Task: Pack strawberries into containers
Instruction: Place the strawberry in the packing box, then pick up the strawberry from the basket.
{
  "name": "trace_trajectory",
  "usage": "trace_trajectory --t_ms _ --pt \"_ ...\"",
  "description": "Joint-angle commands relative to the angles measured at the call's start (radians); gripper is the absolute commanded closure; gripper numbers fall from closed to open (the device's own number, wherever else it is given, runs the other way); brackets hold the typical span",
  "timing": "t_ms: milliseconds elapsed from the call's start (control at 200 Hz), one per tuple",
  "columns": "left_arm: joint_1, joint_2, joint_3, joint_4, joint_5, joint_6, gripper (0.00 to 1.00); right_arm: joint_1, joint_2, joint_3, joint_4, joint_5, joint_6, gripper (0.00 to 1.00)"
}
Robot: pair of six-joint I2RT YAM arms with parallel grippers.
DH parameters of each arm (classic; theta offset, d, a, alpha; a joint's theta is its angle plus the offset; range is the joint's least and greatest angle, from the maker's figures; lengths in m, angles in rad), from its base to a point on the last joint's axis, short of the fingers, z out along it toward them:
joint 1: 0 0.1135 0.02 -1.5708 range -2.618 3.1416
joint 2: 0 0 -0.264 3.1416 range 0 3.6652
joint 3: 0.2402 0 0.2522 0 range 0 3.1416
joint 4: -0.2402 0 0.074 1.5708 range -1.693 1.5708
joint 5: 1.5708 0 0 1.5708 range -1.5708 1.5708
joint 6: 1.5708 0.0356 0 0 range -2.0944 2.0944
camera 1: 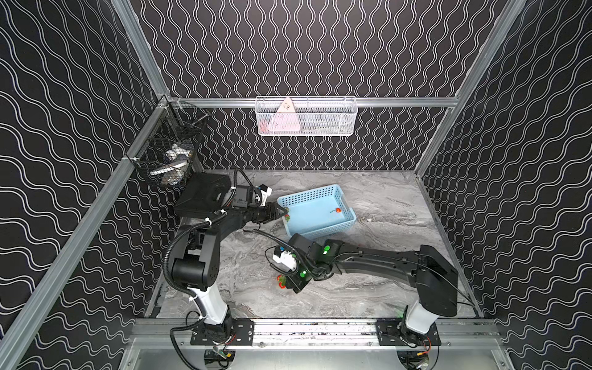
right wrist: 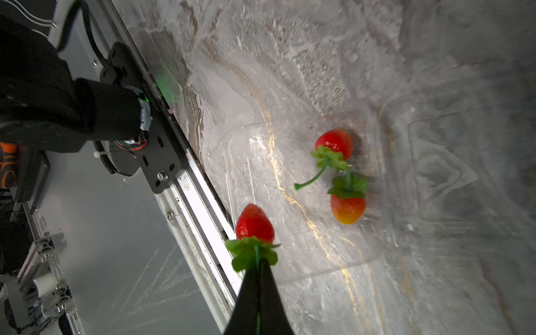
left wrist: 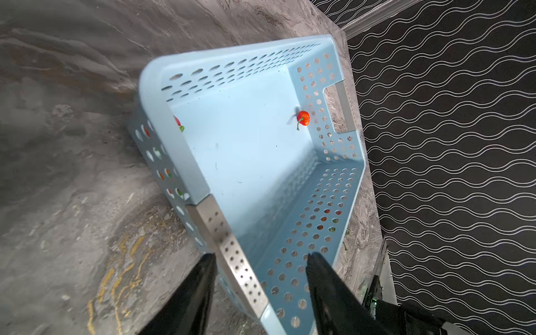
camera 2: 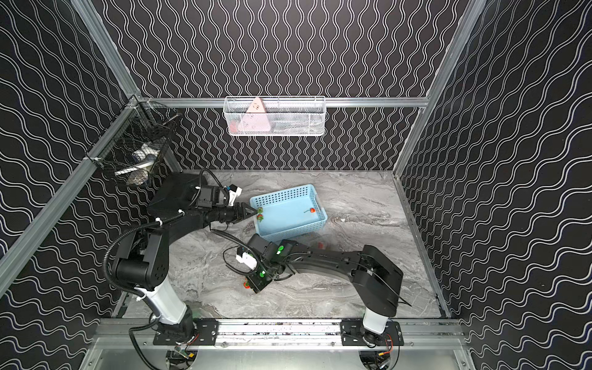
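Observation:
My right gripper [right wrist: 259, 262] is shut on the green stem of a strawberry [right wrist: 254, 223], which hangs at the near edge of a clear container [right wrist: 374, 255] low on the table. Two strawberries [right wrist: 335, 142] [right wrist: 348, 207] lie inside that container, and its lid [right wrist: 449, 174] is folded open beside it. In both top views this gripper [camera 1: 286, 283] [camera 2: 250, 284] is in front of the blue basket [camera 1: 320, 229] [camera 2: 288, 230]. My left gripper [left wrist: 261, 255] [camera 1: 283, 212] is open, its fingers either side of the basket's near end wall. One strawberry [left wrist: 303, 118] [camera 1: 338, 210] lies by the basket's far wall, and others [camera 1: 287, 216] sit against the near wall.
A black mesh basket [camera 1: 169, 153] hangs on the left rail and a white wire basket [camera 1: 306, 117] on the back rail. The aluminium base rail [camera 1: 314, 330] runs along the table's front edge, close to the clear container. The right arm [camera 1: 384, 261] lies across the table's front.

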Motion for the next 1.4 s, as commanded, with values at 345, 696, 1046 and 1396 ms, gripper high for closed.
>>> trace_trajectory --t_ms 345,696,1046,1396 --pt "0.005 -0.008 -0.002 0.021 0.007 0.0 0.44 -0.035 0.009 0.073 -0.087 0.112 -0.003 0.57" --pt "0.004 -0.003 -0.003 0.024 0.011 0.0 0.44 -0.444 0.076 0.243 0.099 0.126 -0.046 0.55" --pt "0.004 0.021 0.006 0.021 0.019 0.004 0.48 -0.575 0.492 0.593 0.136 -0.007 -0.061 0.54" --pt "-0.012 0.042 0.015 -0.007 0.002 0.036 0.52 -0.565 0.644 0.688 0.166 -0.186 -0.073 0.5"
